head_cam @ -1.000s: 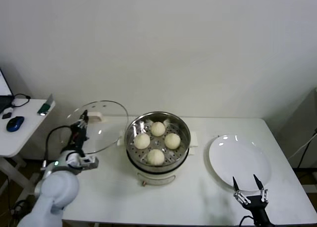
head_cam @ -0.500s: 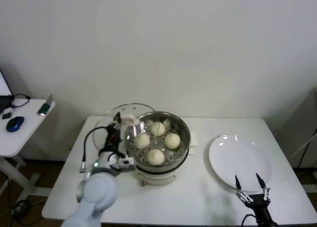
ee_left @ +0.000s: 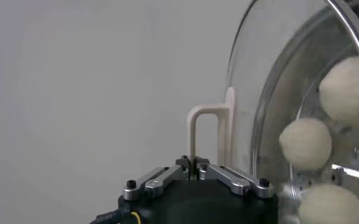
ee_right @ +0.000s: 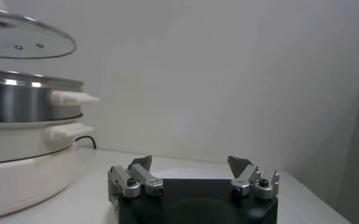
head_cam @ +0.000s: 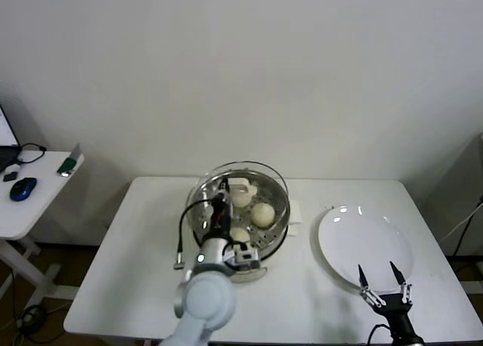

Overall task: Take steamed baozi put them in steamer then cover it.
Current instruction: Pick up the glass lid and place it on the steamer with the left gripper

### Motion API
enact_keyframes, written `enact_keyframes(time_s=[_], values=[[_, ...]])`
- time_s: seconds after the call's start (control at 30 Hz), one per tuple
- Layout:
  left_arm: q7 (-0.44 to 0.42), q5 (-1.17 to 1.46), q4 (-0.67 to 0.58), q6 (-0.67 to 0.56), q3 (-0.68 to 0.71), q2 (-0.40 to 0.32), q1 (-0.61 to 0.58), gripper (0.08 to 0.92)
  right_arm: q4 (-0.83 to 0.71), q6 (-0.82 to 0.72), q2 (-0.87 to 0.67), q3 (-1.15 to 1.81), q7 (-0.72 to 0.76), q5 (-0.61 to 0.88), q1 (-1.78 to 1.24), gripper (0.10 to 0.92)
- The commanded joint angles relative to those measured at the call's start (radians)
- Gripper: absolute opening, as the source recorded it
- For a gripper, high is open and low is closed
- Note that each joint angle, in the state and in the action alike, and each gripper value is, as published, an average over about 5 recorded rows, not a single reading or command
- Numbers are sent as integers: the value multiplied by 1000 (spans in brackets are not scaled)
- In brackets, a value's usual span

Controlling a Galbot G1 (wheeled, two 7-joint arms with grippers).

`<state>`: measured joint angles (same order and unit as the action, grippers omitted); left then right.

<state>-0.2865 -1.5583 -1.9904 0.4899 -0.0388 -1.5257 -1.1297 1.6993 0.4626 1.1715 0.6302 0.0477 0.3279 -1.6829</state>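
Note:
The steamer (head_cam: 281,223), a shiny steel pot on a white base, stands mid-table. Cream-white baozi (head_cam: 263,212) lie on its perforated tray; three show here, and the left wrist view looks at baozi (ee_left: 305,143) through the glass. The cover (head_cam: 250,165), a clear glass lid with a metal rim, hangs just above the pot, roughly centred over it. My left gripper (head_cam: 225,186) is shut on the cover's cream handle (ee_left: 209,131). The cover (ee_right: 27,36) floats apart from the steamer's rim (ee_right: 21,82). My right gripper (head_cam: 383,282) rests open and empty at the table's front right.
A flat white plate (head_cam: 364,244) lies right of the steamer, just behind the right gripper. A white side table at far left carries a blue mouse (head_cam: 23,187). The wall runs close behind the table.
My left gripper has carried the cover rightwards from the table's left side to above the steamer. The right gripper has barely moved.

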Motion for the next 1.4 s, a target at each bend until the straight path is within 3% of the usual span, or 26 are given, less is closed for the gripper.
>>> enact_keyframes(time_s=[0.03,0.5,1.4], values=[[35,-106,78,4,56,-118,-2,138,-3,6,-4,0,-1,8,1,823],[83,-139,142,-10,24,-96,-14,138,-15,18,-5,2,-5,11,5,823],[99,-133,192,-22,-24,-72,-4,138,-14,27,1,6,-8,15,3,823]])
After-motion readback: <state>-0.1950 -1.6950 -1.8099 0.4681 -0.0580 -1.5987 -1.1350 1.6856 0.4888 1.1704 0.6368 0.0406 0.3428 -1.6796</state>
